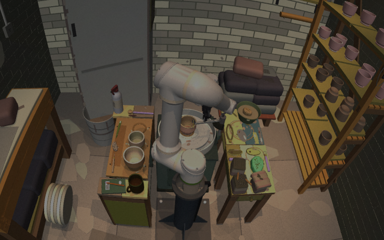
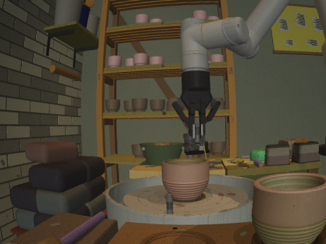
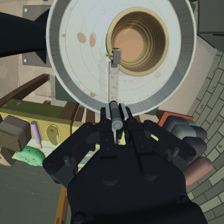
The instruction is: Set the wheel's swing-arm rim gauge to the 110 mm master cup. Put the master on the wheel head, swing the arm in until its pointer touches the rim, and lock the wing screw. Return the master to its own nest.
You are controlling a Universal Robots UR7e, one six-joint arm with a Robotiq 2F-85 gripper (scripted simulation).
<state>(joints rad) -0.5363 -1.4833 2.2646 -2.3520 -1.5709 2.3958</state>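
Observation:
The upright grey post on the swing arm (image 3: 114, 82) sits at the splash pan's rim, and my gripper (image 3: 116, 112) (image 2: 197, 135) is closed around it, pointing straight down. The grey arm reaches from there over the wheel to the master cup (image 2: 185, 179) (image 1: 188, 124) (image 3: 137, 41), a ribbed terracotta cup standing upright on the wheel head (image 2: 183, 199). The arm's pointer block (image 3: 115, 56) lies at the cup's rim. Two more cups (image 1: 136, 138) (image 1: 133, 157) sit on the board to the left of the wheel.
A green bowl (image 1: 248, 112) stands on the table right of the wheel, with tools and sponges (image 1: 257, 163) nearer the front. A tall shelf of pots (image 1: 336, 73) stands far right. Stacked clay bags (image 1: 251, 85) lie behind the wheel.

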